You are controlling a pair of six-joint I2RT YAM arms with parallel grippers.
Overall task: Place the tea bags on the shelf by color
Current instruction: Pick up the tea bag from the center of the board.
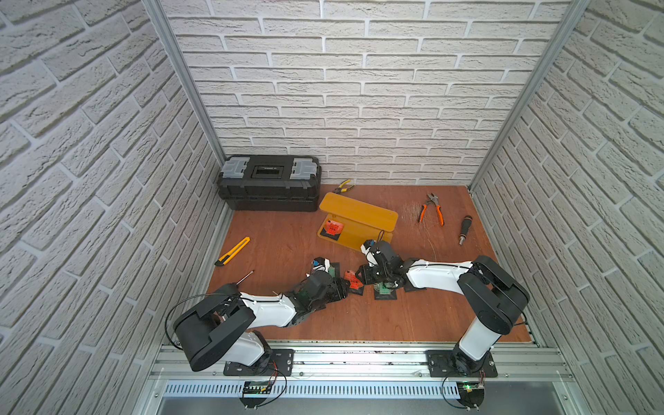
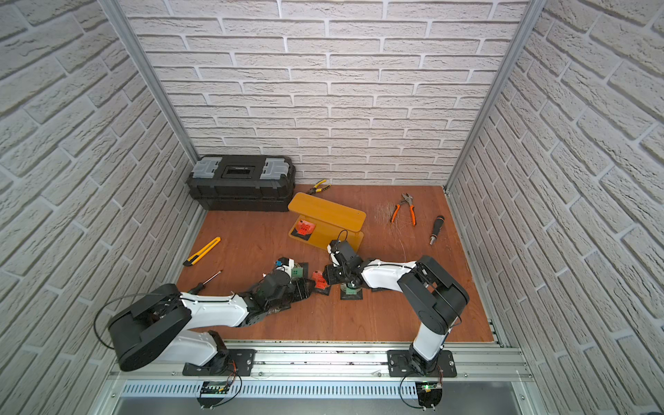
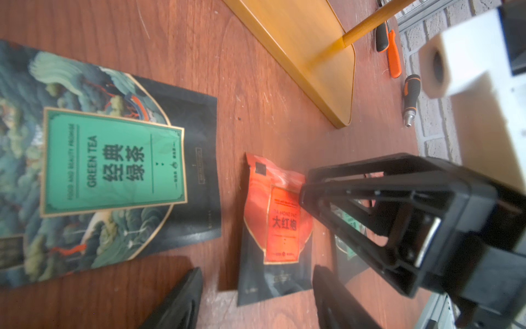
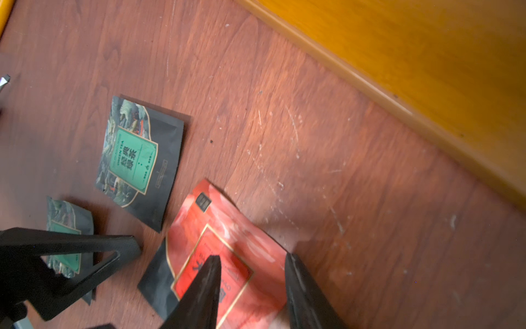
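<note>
A red tea bag (image 3: 280,225) is held tilted up off the wooden table between my two grippers. My left gripper (image 3: 256,297) is open, its fingers either side of the bag's black end. My right gripper (image 4: 253,266) is part shut on the bag, one tip over the bag's red face (image 4: 227,247), the other at its edge. Green tea bags lie nearby (image 4: 139,162) (image 4: 68,228) (image 1: 384,293). The yellow shelf (image 1: 363,215) stands behind, with another red tea bag (image 1: 332,228) on its lower board. In a top view both grippers meet at the red bag (image 1: 353,280).
A black toolbox (image 1: 269,183) stands at the back left. A yellow utility knife (image 1: 233,251) and a screwdriver (image 1: 244,278) lie on the left. Orange pliers (image 1: 431,208), a black driver handle (image 1: 464,230) and yellow pliers (image 1: 344,186) lie towards the back.
</note>
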